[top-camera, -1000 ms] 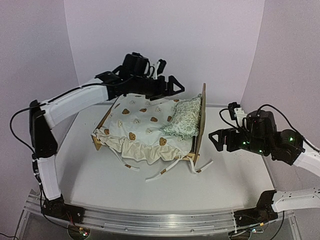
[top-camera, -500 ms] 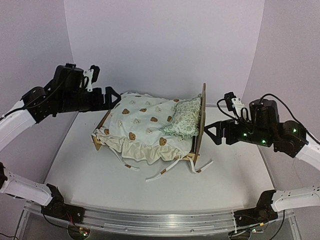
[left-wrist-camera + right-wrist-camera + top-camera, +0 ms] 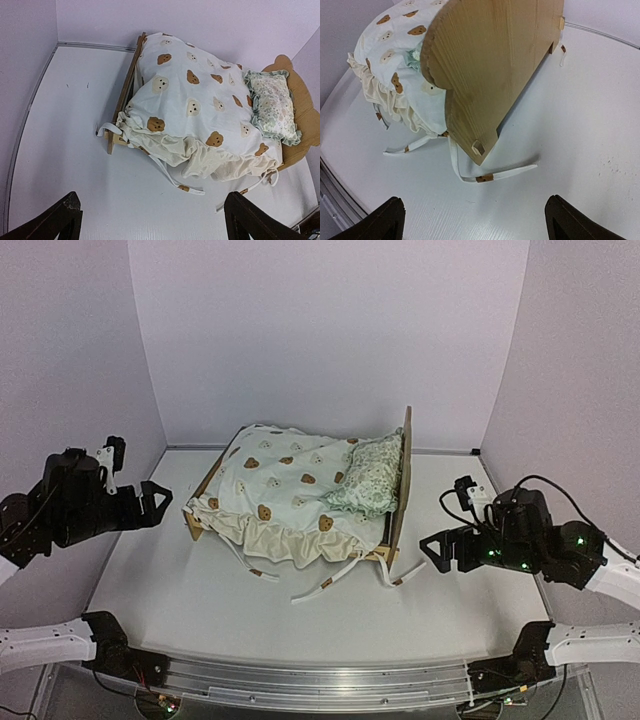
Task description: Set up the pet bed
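2 to weigh: left end effector [image 3: 155, 505] out past the low footboard [image 3: 125, 95], right end effector [image 3: 435, 543] near the back of the headboard [image 3: 490, 75], both spread wide, gripping nothing, touching nothing. Finds the pet bed [image 3: 403, 472] toward the far middle of the table [image 3: 200, 590], long axis running left to right between the arms, bear-print cover [image 3: 290, 475] draped over it, ties [image 3: 495, 175] trailing off the near side, floral pillow [image 3: 365, 480] propped against the headboard. Judges the right nearer, facing the headboard at a slant and better placed for any touch at that end; puts the left well apart at the foot.
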`<state>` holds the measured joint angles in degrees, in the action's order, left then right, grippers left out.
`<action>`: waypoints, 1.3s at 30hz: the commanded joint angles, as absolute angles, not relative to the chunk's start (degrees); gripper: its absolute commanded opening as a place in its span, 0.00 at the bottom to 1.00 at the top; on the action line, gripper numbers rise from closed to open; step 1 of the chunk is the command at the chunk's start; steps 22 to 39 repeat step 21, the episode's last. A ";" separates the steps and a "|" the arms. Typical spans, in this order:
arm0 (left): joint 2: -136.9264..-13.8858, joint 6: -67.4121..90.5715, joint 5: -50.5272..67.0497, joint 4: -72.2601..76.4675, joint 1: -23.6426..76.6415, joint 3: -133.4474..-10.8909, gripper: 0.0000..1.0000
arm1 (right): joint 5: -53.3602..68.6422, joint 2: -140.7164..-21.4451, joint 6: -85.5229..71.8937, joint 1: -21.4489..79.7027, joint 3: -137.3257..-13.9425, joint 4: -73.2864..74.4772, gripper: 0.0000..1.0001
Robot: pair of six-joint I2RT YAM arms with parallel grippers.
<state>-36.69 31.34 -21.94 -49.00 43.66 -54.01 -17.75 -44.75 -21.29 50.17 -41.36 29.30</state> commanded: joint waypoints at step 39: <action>-31.25 34.54 -26.70 -44.84 43.59 -48.04 1.00 | -19.68 -40.29 -23.06 50.13 -36.95 28.33 0.98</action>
